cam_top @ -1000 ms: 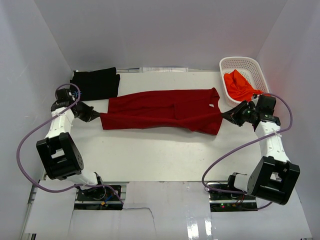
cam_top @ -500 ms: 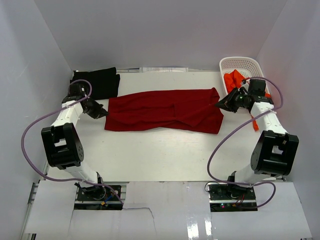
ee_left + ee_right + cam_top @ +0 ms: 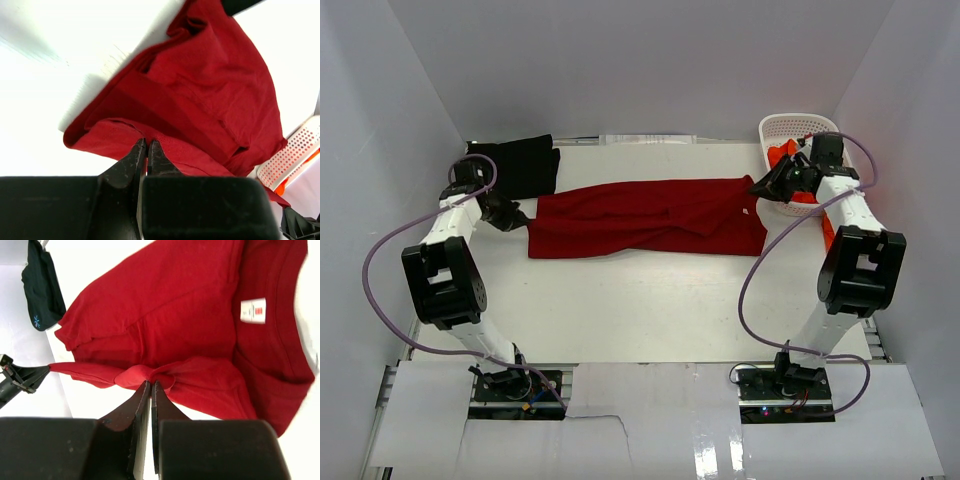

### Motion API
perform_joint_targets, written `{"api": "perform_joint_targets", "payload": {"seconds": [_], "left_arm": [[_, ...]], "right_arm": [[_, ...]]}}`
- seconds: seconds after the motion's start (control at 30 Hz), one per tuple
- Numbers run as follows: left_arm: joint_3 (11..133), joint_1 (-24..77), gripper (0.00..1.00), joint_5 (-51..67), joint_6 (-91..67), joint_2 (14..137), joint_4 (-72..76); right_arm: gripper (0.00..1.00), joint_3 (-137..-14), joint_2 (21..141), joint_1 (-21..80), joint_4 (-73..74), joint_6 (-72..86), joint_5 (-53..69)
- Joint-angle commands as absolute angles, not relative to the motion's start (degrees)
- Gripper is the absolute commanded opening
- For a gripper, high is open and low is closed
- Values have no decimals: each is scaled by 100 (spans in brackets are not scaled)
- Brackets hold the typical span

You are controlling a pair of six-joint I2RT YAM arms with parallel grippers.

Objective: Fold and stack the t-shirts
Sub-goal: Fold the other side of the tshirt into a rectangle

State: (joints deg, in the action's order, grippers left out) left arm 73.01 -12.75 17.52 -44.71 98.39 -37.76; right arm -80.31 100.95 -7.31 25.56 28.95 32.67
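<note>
Your left gripper (image 3: pixel 146 142) and right gripper (image 3: pixel 150 384) are each pinching an end of the dark red t-shirt (image 3: pixel 650 218), which is lying across the middle of the table (image 3: pixel 650 300). If you are pulling unevenly, you are risking it slipping free.

Left wrist view: plain dark red cloth t-shirt (image 3: pixel 200 90) runs off top edge; its fold vanishes behind my left gripper (image 3: pixel 147 144), pinch point unseen. White slotted plastic basket (image 3: pixel 295 155) cut by right edge. Top view: brighter orange-red cloth t-shirt (image 3: pixel 781 153) mostly hidden behind my right arm (image 3: pixel 842 197), shape unclear. Right wrist view: black cloth t-shirt (image 3: pixel 42 287) clipped at top edge; its small blue print (image 3: pixel 36 321) too small to make out; white neck label (image 3: pixel 253 310) text unreadable; red shirt cut off at top edge.
</note>
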Motion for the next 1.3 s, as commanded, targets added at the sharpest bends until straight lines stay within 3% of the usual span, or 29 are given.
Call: {"api": "perform_joint_targets", "payload": {"seconds": [0.0, 1.13, 1.27], "left_arm": [[7558, -1336, 0, 1644, -4518, 9914, -3806], [8815, -1275, 0, 1828, -4456, 11294, -3709], [8868, -1231, 9, 1942, -4430, 11434, -3656]], "right_arm": [[8, -8585, 10327, -659, 2610, 2768, 3226], [8, -11476, 12742, -255, 3419, 2716, 2918], [8, -11759, 13060, -194, 3516, 2725, 2892]]}}
